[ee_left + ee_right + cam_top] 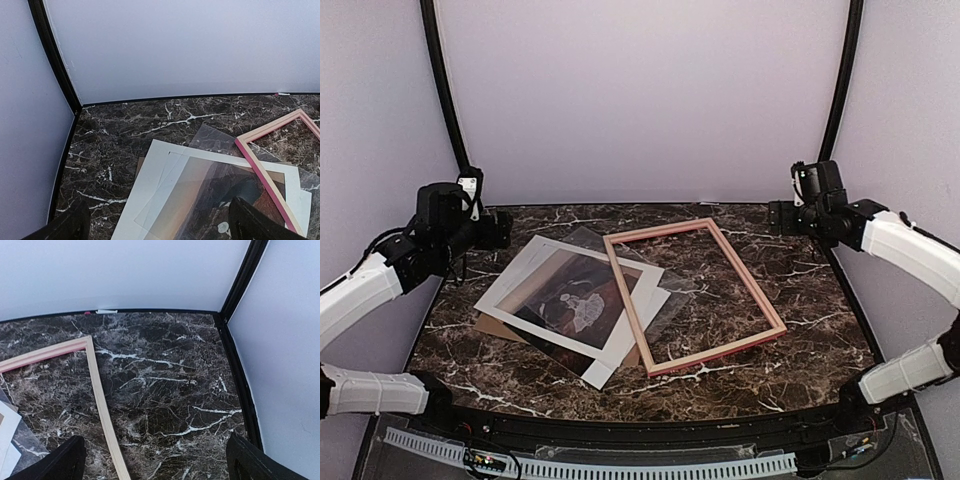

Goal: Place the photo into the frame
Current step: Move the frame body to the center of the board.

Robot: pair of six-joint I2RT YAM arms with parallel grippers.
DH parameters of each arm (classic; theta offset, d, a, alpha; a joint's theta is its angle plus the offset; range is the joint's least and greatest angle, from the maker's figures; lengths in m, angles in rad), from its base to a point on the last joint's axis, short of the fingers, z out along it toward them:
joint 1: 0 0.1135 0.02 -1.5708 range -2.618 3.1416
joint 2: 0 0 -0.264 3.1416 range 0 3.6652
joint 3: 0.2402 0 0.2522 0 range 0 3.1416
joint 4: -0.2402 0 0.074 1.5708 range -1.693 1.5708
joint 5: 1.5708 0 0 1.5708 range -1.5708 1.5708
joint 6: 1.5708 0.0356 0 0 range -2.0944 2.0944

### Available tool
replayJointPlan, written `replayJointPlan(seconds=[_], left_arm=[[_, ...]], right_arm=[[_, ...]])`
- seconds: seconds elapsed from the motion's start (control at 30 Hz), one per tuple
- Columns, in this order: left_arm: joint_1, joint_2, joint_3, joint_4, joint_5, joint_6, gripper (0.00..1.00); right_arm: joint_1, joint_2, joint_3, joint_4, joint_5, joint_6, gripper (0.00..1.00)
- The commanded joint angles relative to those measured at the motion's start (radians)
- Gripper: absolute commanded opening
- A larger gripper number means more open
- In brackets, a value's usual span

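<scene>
Left of the counter's (800, 300) middle, the photo (575, 300) lies face up under a white mat (520, 275) and shows through its window. It sits in a pile with a clear sheet (585, 240) and brown cardboard (490, 325). At the photo's 3 o'clock lies the frame (750, 278), its left rail overlapping the mat's edge. The left end effector (498, 230) hangs at the pile's 10 o'clock, the right end effector (780, 215) at the frame's 2 o'clock. Both gape wide, holding nothing.
</scene>
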Motion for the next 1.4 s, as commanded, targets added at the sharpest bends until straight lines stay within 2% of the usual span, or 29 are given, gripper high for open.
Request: replayJointPlan(seconds=[0.0, 0.23, 0.57, 0.73, 0.97, 1.13, 1.37], left_arm=[[-0.004, 0.077, 0.077, -0.105, 0.026, -0.048, 0.99], [-0.012, 0.157, 0.088, -0.128, 0.129, -0.113, 0.99], [-0.043, 0.213, 0.063, -0.097, 0.203, -0.170, 0.99], [-0.057, 0.247, 0.066, -0.084, 0.212, -0.178, 0.99], [-0.065, 0.260, 0.064, -0.070, 0.213, -0.183, 0.99], [-0.066, 0.264, 0.064, -0.071, 0.211, -0.187, 0.99], [-0.066, 0.263, 0.066, -0.073, 0.205, -0.184, 0.99]], right_arm=[[0.008, 0.142, 0.090, -0.088, -0.025, 0.014, 0.99], [-0.001, 0.393, 0.182, -0.153, -0.099, -0.008, 0.98], [-0.041, 0.635, 0.280, -0.133, -0.341, -0.055, 0.83], [-0.063, 0.721, 0.305, -0.132, -0.388, -0.064, 0.73], [-0.104, 0.736, 0.260, -0.098, -0.427, -0.057, 0.47], [-0.150, 0.663, 0.147, -0.075, -0.418, -0.029, 0.30], [-0.198, 0.491, -0.063, -0.050, -0.342, 0.023, 0.22]])
